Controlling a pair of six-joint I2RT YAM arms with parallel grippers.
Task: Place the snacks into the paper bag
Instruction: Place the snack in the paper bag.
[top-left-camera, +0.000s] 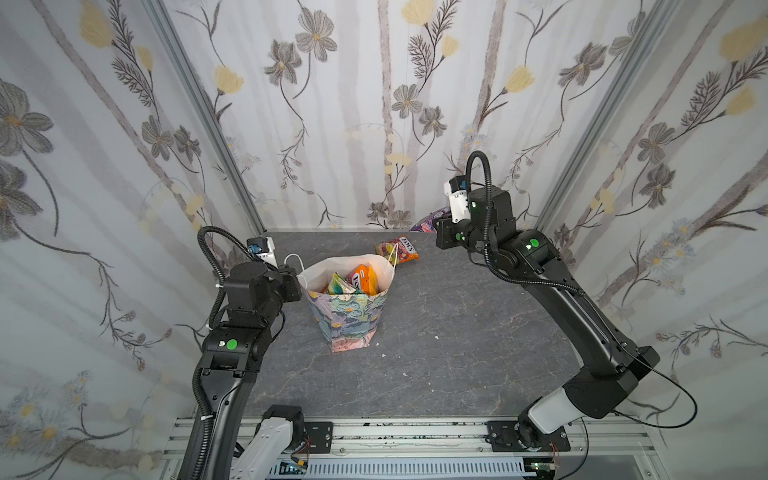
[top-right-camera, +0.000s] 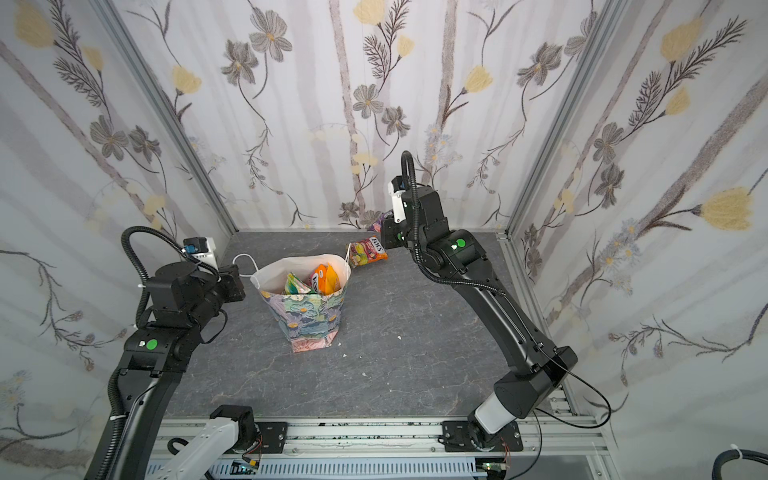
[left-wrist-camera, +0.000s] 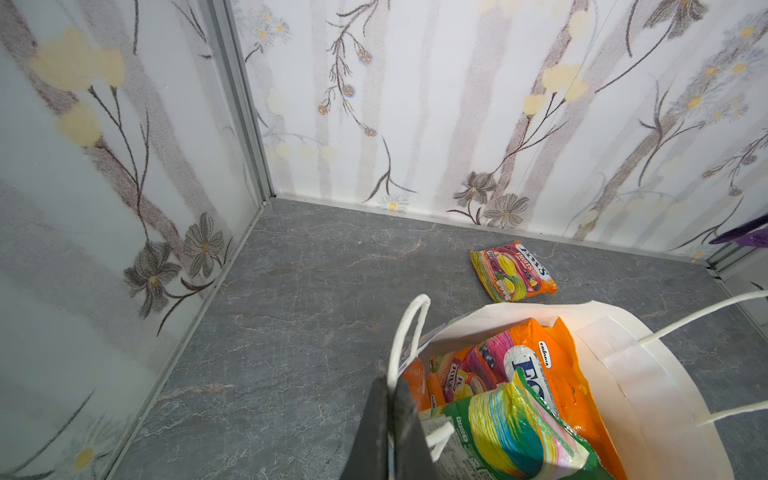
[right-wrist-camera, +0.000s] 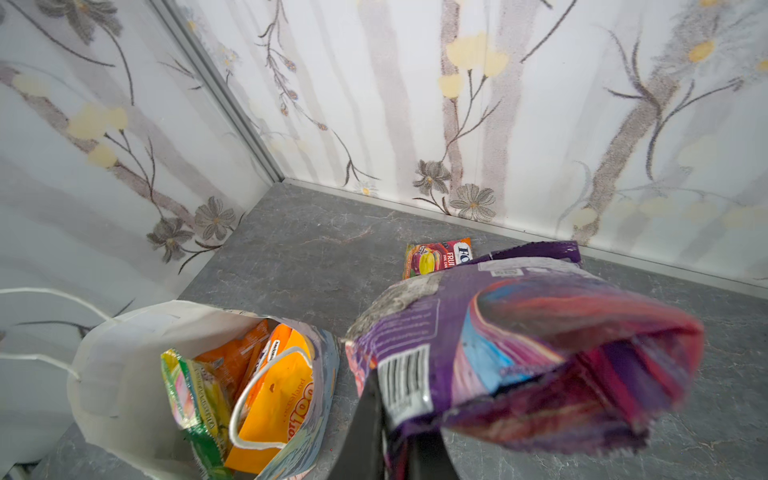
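Note:
The paper bag (top-left-camera: 347, 318) (top-right-camera: 309, 322) stands upright left of the table's middle, its white lining (left-wrist-camera: 648, 374) open. Several snacks sit inside: an orange packet (top-left-camera: 360, 277) (left-wrist-camera: 552, 353) and a green rainbow one (left-wrist-camera: 511, 428) (right-wrist-camera: 195, 399). My left gripper (left-wrist-camera: 390, 401) is shut on the bag's left white cord handle (left-wrist-camera: 409, 328). My right gripper (right-wrist-camera: 392, 419) is shut on a purple packet (right-wrist-camera: 519, 353) (top-left-camera: 432, 217), held above the table to the right of the bag's mouth (right-wrist-camera: 124, 365). An orange-pink FOX'S packet (top-left-camera: 397, 248) (top-right-camera: 368, 250) (left-wrist-camera: 513, 270) (right-wrist-camera: 436, 258) lies flat behind the bag.
Floral walls (top-left-camera: 374, 124) close in the back and both sides. A metal rail (top-left-camera: 415, 432) with both arm bases runs along the front edge. A few small white crumbs (top-left-camera: 436, 337) lie on the grey table to the right of the bag.

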